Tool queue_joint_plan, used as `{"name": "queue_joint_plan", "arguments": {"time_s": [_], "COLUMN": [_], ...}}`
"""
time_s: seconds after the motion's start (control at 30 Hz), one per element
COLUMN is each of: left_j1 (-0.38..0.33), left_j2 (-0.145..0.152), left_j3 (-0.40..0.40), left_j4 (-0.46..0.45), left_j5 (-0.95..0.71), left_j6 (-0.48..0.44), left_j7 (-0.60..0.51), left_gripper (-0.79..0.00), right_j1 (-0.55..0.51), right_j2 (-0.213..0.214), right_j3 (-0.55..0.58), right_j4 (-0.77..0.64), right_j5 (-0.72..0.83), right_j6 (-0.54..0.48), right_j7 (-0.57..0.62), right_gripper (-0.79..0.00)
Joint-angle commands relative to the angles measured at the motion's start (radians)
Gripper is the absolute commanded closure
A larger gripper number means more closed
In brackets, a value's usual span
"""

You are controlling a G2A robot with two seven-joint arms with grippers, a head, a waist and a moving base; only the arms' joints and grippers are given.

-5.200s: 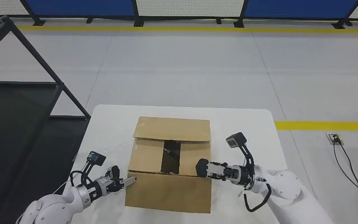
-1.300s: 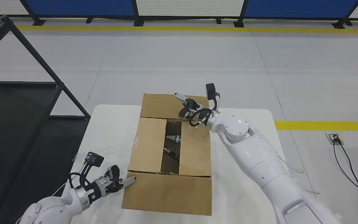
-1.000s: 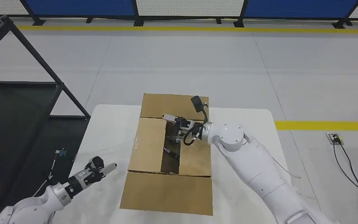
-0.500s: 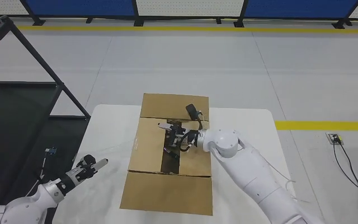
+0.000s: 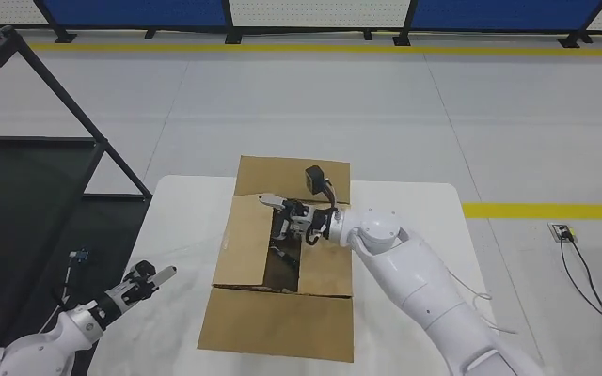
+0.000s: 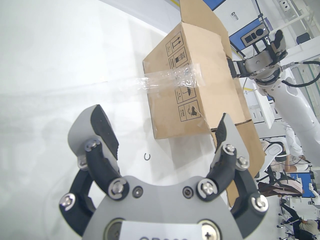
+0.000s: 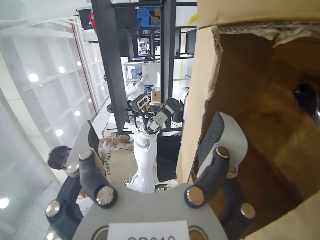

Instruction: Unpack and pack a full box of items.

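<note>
Unpack, flap-opening step. Brown cardboard box (image 5: pixel 282 282) sits mid white desk (image 5: pixel 183 226). Right gripper (image 5: pixel 282 206) fingers (image 7: pixel 217 138) are spread wide, straddling the raised inner flap (image 7: pixel 197 101) edge, not clamped. Left gripper (image 6: pixel 161 116) is wide, empty, well apart from the box. Next, probably: pinch flap, fold outward.

A white bench (image 5: pixel 179 216) stands on a grey floor (image 5: pixel 310 103). A small dark C-shaped mark (image 6: pixel 147 156) lies on the bench top. A black metal frame (image 5: pixel 94 132) stands on the floor beside the bench's left edge. A yellow line (image 5: pixel 282 47) runs along the floor's far edge, in front of blue panels (image 5: pixel 132 13). A second yellow line (image 5: pixel 531 210) runs right of the bench. A floor socket (image 5: pixel 562 231) with a cable (image 5: pixel 583 273) lies near it.
</note>
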Motion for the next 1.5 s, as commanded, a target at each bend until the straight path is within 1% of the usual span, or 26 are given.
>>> {"name": "queue_joint_plan", "arguments": {"time_s": [0.0,0.2,0.37,0.43,0.87,0.97,1.03,1.2,1.33,1.47], "left_j1": [0.001,0.003,0.008,0.011,0.018,0.019,0.025,0.042,0.054,0.073], "left_j2": [0.001,0.005,0.008,0.010,0.013,0.013,0.013,0.013,0.015,0.015], "left_j3": [0.002,0.005,-0.003,-0.012,-0.024,-0.023,-0.018,-0.015,-0.033,-0.057], "left_j4": [0.001,0.006,0.024,0.035,0.048,0.047,0.028,0.005,0.005,0.002], "left_j5": [-0.003,0.002,0.011,-0.002,-0.026,-0.023,0.017,0.030,0.029,0.006], "left_j6": [-0.001,0.006,0.016,0.018,0.015,0.016,0.019,0.035,0.062,0.074], "left_j7": [0.002,0.008,0.029,0.035,0.029,0.032,0.057,0.087,0.111,0.131], "left_gripper": [-0.785,-0.785,-0.785,-0.785,-0.785,-0.785,-0.785,-0.785,-0.785,-0.785], "right_j1": [0.002,0.005,0.011,0.018,0.017,-0.015,-0.020,0.005,0.045,0.082], "right_j2": [-0.004,-0.022,-0.055,-0.071,-0.074,-0.077,-0.084,-0.116,-0.152,-0.193], "right_j3": [0.006,0.012,-0.025,-0.042,-0.046,-0.049,-0.051,-0.080,-0.110,-0.139], "right_j4": [0.001,-0.038,-0.061,-0.049,-0.045,-0.089,-0.101,-0.083,-0.022,0.042], "right_j5": [0.012,0.051,0.040,0.045,0.041,0.025,0.022,0.023,0.033,0.051], "right_j6": [-0.014,-0.040,-0.042,-0.024,-0.014,-0.019,-0.025,-0.025,-0.009,-0.025], "right_j7": [-0.002,-0.011,-0.112,-0.143,-0.158,-0.188,-0.209,-0.238,-0.247,-0.244], "right_gripper": [-0.785,-0.785,-0.785,-0.785,-0.785,-0.785,-0.785,-0.785,-0.785,-0.785]}}
